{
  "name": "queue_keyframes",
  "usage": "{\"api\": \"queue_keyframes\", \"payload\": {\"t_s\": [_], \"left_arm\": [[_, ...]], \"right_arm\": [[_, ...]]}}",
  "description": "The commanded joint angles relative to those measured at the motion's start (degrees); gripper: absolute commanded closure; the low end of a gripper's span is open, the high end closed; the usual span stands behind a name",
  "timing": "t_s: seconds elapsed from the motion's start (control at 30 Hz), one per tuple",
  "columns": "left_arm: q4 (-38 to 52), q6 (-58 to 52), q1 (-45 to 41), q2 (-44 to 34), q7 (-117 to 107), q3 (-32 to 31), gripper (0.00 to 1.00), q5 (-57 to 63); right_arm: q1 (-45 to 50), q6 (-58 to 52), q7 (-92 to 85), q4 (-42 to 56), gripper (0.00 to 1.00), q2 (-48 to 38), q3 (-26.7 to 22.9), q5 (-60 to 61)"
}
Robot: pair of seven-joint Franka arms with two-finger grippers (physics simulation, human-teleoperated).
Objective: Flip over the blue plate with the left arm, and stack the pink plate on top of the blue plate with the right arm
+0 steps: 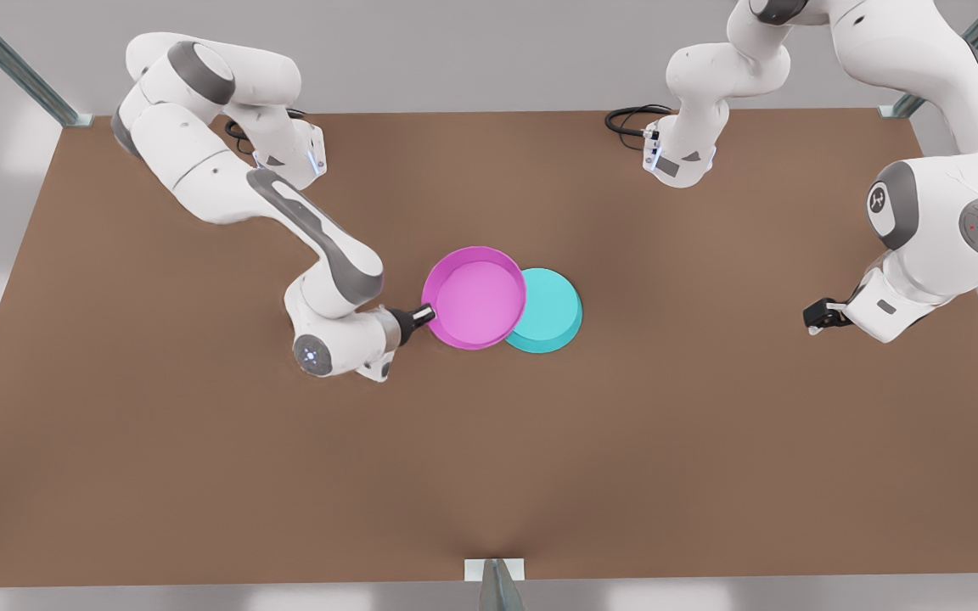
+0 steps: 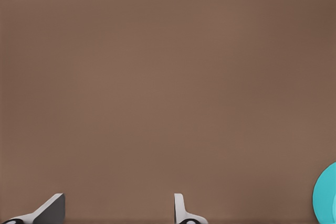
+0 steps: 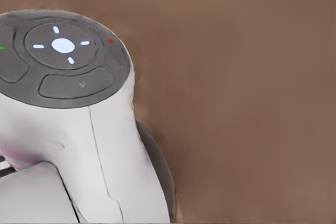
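Stacking step in hand at the middle of the desk (image 1: 200,475): the right gripper (image 1: 423,316), on the arm at the front view's left, pinches the rim of the pink plate (image 1: 476,297) on the side facing that arm. The dish is open face up and looks slightly tipped. Its far edge overlaps the blue plate (image 1: 553,310), which lies flat on the desk just beyond it, toward the front view's right. The blue plate shows a plain flat face with its sloping wall flaring down to the desk, so it appears to be bottom up, and the flip looks done.

The left gripper (image 1: 818,317) waits well apart, near the desk edge at the front view's right. Its fingers (image 2: 181,211) are spread with nothing between them, and a sliver of the blue plate shows in its wrist view.

The pink plate covers only part of the blue one. The next move likely calls for the right arm (image 1: 319,246) to carry it farther across until the two rims line up. It would then level the dish, lower it and let go.
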Motion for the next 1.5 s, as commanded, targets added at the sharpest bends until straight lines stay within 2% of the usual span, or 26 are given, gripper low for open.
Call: {"api": "queue_keyframes", "payload": {"t_s": [0.0,0.17,0.27,0.47,0.9,1.03,1.07,1.33,1.37,1.4,1.43,1.47], "left_arm": [[0.0,-0.01,0.11,0.0,0.0,0.0,0.0,0.01],[0.0,-0.01,0.02,0.0,0.0,0.0,0.0,0.01],[0.0,-0.01,0.02,0.0,0.0,-0.09,0.0,0.01],[0.0,-0.01,0.02,0.0,0.0,0.0,0.0,0.01],[-0.09,-0.36,-0.42,0.17,0.0,0.0,0.0,0.01],[-0.09,-0.27,-0.33,0.26,-0.09,0.09,0.0,-0.08],[-0.09,-0.36,-0.42,0.17,-0.09,0.09,0.0,-0.08],[-0.09,-0.27,-0.42,0.26,-0.09,0.09,0.0,-0.08],[-0.17,-0.27,-0.42,0.26,-0.09,0.09,0.0,-0.08],[-0.26,-0.27,-0.42,0.26,0.0,0.09,0.0,-0.08],[-0.53,-0.27,-0.42,0.26,0.0,0.09,0.0,-0.08],[-0.61,-0.27,-0.42,0.17,-0.09,0.09,0.0,-0.08]], "right_arm": [[0.82,0.66,0.87,0.0,0.79,0.03,0.08,-0.37],[12.52,13.93,15.73,-2.28,0.79,0.12,0.17,-0.37],[16.3,16.22,20.57,-2.37,0.79,0.12,-0.62,-1.25],[14.63,15.96,21.18,-5.8,0.79,0.12,-2.46,-6.87],[15.33,15.87,21.09,-5.89,0.79,0.12,-3.34,-8.72],[17.09,15.69,21.18,-2.29,0.79,1.44,-3.96,-8.37],[19.81,15.52,20.83,-0.35,0.79,1.61,-6.68,-7.93],[19.9,13.06,20.65,1.32,0.79,1.88,-7.03,-7.93],[19.9,13.06,20.83,1.32,0.67,1.97,-7.03,-7.93],[19.9,13.06,20.83,1.32,0.41,1.97,-7.12,-7.93],[19.9,13.14,20.92,1.32,0.1,1.97,-7.12,-7.93],[19.9,13.23,20.83,1.32,0.0,2.05,-7.12,-8.01]]}}
